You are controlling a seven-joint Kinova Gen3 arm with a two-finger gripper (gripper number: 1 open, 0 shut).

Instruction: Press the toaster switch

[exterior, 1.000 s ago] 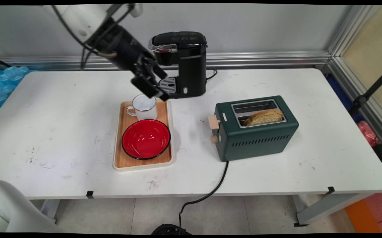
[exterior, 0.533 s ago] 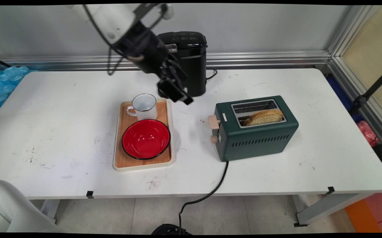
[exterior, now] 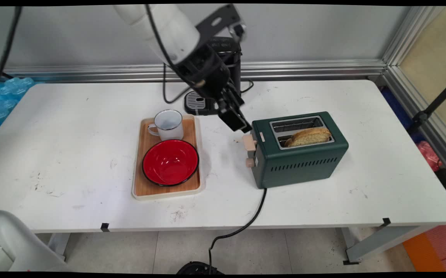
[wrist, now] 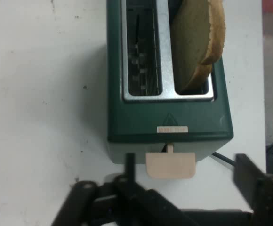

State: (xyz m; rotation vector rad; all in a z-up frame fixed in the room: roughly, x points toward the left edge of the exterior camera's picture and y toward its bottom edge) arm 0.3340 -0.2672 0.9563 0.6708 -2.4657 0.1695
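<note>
Looking down from the fixed camera, I see the gripper [exterior: 239, 122] hanging just above and to the left of the green toaster [exterior: 299, 148], close over its beige lever [exterior: 249, 143] at the toaster's left end. From here the fingers overlap, so I cannot judge their gap. A slice of bread [exterior: 308, 136] stands in the nearer slot; the farther slot shows only wire. Left of the toaster lies a wooden tray [exterior: 145, 188] holding a white mug [exterior: 167, 124] and a red bowl [exterior: 170, 161]. A black coffee maker [exterior: 223, 77] stands behind the arm, largely hidden by it. All sit on the white table [exterior: 323, 200].

Switching to the hand camera, I see what the overhead hides: the fingers [wrist: 256, 181] are spread wide, one on each side of the lever [wrist: 170, 164], neither touching it. The toaster [wrist: 169, 123] fills the middle, its lever end toward the hand, with the bread [wrist: 196, 40] leaning in the right-hand slot. The tray, mug and bowl fall outside this picture.
</note>
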